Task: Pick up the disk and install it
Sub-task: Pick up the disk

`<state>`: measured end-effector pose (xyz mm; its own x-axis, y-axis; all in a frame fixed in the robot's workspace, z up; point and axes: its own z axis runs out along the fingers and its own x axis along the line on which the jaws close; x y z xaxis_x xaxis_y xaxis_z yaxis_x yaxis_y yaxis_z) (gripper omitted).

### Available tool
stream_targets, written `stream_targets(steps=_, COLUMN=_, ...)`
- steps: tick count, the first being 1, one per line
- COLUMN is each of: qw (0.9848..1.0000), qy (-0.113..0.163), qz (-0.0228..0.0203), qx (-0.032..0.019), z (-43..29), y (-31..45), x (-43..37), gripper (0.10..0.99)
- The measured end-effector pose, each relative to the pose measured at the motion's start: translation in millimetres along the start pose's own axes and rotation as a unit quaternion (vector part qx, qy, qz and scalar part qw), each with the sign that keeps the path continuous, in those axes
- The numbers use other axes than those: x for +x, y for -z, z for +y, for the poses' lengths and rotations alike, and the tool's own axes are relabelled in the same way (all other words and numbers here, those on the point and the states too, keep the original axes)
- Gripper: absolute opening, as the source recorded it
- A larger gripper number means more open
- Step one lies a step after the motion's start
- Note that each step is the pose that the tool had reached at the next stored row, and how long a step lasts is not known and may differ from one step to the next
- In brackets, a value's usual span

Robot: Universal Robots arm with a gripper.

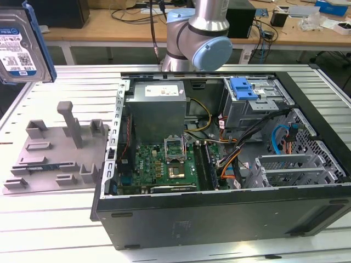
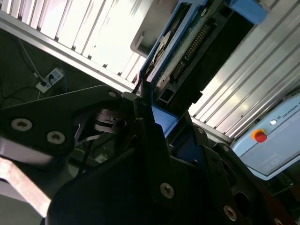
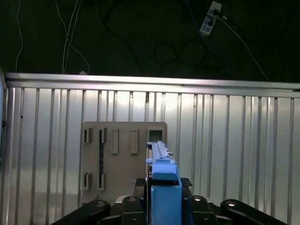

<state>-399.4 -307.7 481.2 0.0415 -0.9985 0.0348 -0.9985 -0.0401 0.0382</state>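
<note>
Claw (image 3: 164,208) clamped on disk (image 3: 158,152) w/ blue bracket, held edge-up above grey fixture plate (image 3: 124,161)

A: What's the disk (image 1: 16,52) made of?
B: Silver metal with a glossy paper label, framed in smooth blue plastic.
A: The worktop (image 1: 71,82)?
B: Ribbed bare metal, shiny.
A: That grey fixture (image 1: 49,160) by its edge?
B: Matt plastic. The computer case (image 1: 219,219) is matt black sheet metal.
</note>
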Motion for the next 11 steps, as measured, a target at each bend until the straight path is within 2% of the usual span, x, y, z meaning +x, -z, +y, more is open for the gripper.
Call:
stream_targets(steps=3, qw=1.0, qy=0.0, qz=0.0, qx=0.0, z=-0.1, y=7.0, x=0.4, gripper=0.369)
stream_targets(steps=10, qw=1.0, qy=0.0, qz=0.0, qx=0.0, z=-0.1, y=7.4, x=1.6, gripper=0.369)
stream_targets(steps=11, qw=1.0, qy=0.0, qz=0.0, qx=0.0, z=-2.6, y=8.1, x=3.8, gripper=0.369)
